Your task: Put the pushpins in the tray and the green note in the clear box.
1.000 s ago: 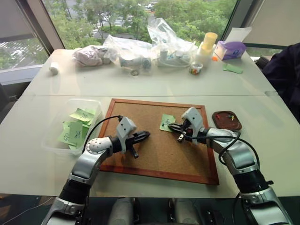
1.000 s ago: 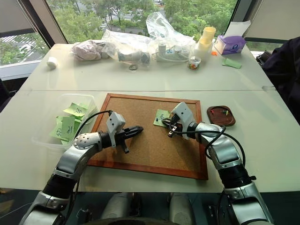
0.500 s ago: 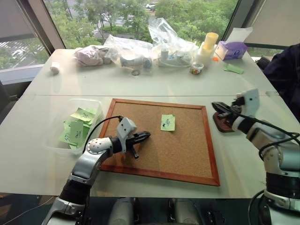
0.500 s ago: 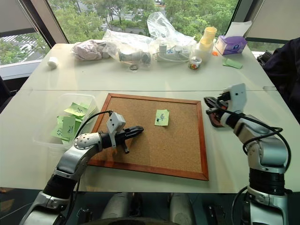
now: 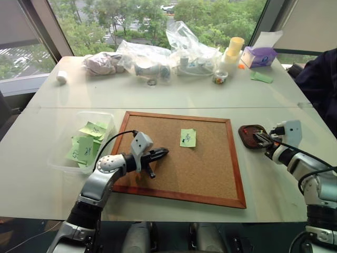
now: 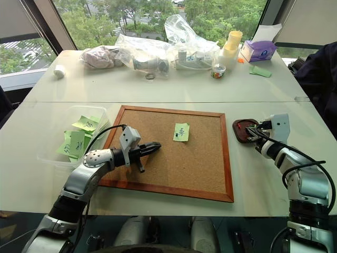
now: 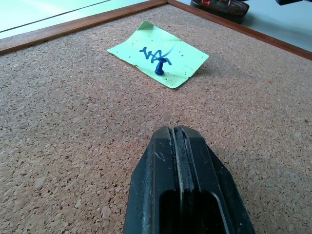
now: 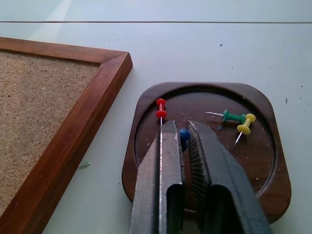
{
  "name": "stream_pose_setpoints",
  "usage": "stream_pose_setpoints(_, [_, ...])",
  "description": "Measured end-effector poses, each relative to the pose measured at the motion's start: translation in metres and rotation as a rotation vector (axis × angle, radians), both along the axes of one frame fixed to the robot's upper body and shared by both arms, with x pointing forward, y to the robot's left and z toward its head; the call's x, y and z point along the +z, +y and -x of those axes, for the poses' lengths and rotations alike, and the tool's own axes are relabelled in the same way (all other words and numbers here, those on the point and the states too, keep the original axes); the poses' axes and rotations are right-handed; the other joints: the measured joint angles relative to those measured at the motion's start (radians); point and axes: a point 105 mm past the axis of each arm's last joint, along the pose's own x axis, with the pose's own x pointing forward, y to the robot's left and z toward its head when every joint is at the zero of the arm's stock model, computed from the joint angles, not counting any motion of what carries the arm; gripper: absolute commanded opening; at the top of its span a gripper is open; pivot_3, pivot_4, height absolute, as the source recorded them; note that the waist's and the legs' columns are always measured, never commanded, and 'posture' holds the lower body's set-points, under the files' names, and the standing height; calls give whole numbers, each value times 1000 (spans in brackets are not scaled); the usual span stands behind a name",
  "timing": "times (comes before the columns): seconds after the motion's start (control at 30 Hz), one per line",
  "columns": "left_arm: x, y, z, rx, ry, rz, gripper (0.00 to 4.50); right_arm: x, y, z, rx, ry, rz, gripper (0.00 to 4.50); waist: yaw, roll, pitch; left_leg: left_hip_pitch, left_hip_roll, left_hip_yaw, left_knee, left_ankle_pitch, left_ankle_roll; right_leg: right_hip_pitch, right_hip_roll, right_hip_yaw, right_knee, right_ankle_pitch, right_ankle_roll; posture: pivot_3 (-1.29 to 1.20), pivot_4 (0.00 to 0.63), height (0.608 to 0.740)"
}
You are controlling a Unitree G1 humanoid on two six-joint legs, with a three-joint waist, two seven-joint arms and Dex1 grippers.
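White tabletop by a window. Centre frame: corkboard (image 5: 181, 158) bearing the green note (image 5: 188, 137), pierced by a blue pin (image 7: 160, 67). Right: reddish-brown tray (image 8: 204, 146) holding red (image 8: 160, 107), green (image 8: 231, 116) and yellow (image 8: 246, 122) pushpins. Right gripper (image 8: 183, 138), fingers slightly parted, hangs over a blue-headed pin (image 8: 184, 133). Left gripper (image 5: 161, 153), pressed together, hovers over cork. Left: clear box (image 5: 63, 158) containing notes.

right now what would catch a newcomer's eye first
The corkboard mid-table, with one green note pinned on it by a blue pin. To its right, the right tool hangs over the tray, a blue pushpin between its fingers, beside red, green and yellow ones.
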Motion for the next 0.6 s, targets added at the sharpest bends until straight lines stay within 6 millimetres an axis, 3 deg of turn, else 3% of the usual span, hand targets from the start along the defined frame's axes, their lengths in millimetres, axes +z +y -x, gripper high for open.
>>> stream_pose_setpoints(0.17, [-1, 0, 1, 1, 3, 0, 0, -2, -1, 1, -5, 2, 8, 4461, 0, 0, 0, 0, 0, 0, 0, 0, 0, 0, 0, 0, 0, 0, 0, 0, 150, 740])
stream_pose_setpoints(0.3, [-1, 0, 1, 0, 3, 0, 0, 1, -1, 1, 1, -5, 11, 4461, 0, 0, 0, 0, 0, 0, 0, 0, 0, 0, 0, 0, 0, 0, 0, 0, 150, 740])
stream_pose_setpoints(0.47, [-1, 0, 1, -1, 2, 0, 0, 20, 5, -8, 20, -63, 8, 4461, 0, 0, 0, 0, 0, 0, 0, 0, 0, 0, 0, 0, 0, 0, 0, 0, 150, 740])
stream_pose_setpoints(0.6, [0, 0, 1, -3, -2, 1, 0, 34, 26, -6, 114, -89, -11, 4461, 0, 0, 0, 0, 0, 0, 0, 0, 0, 0, 0, 0, 0, 0, 0, 0, 150, 740])
